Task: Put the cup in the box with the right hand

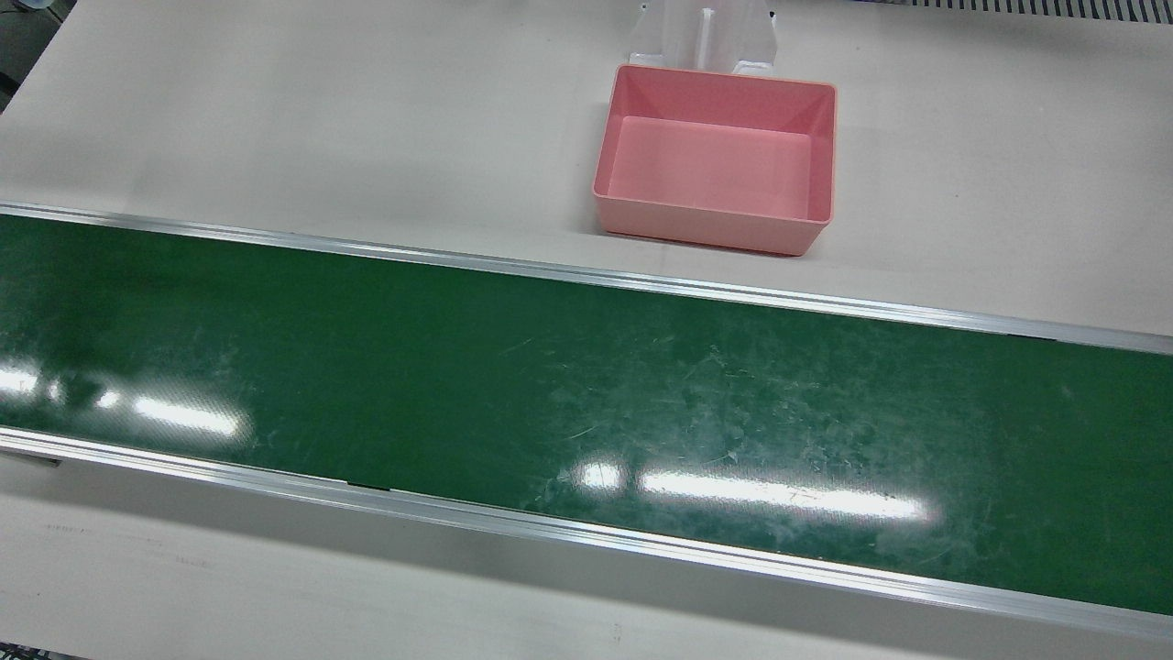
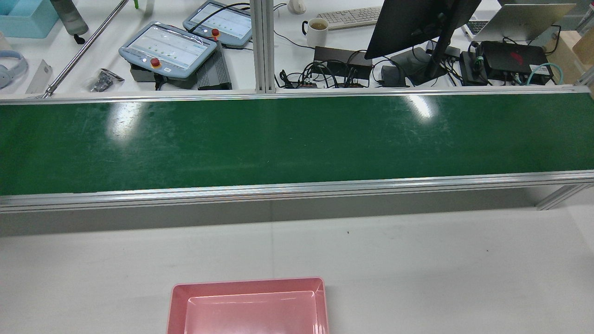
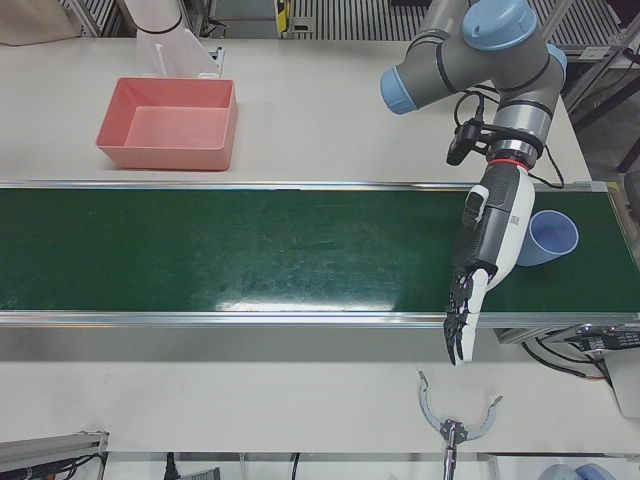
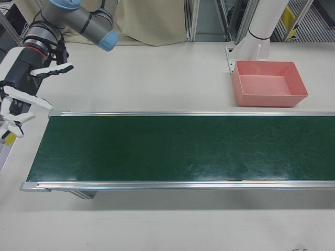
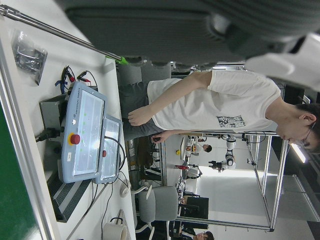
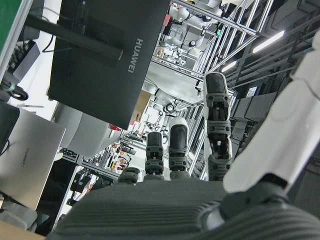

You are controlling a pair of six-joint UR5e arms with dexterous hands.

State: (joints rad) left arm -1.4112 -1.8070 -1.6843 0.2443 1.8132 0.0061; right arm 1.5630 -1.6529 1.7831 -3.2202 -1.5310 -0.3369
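Right robot hand point(image 4: 21, 99) open, blue cup point(image 3: 546, 238) upright

Bright, even overhead light throughout. White glare streaks sit on the green conveyor belt point(image 1: 586, 403), strongest along its near edge in the front view. Shadows under the belt frame are soft. Both hand views are sharp far off, blurred up close.

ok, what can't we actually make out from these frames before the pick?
- Cup: left-front view only; the left hand covers its near side, so its contents and footing are unclear.
- Right hand: cut by the right-front view's left edge.
- Pink box: cropped by the rear view's bottom edge.
- Front and rear views show neither hand.
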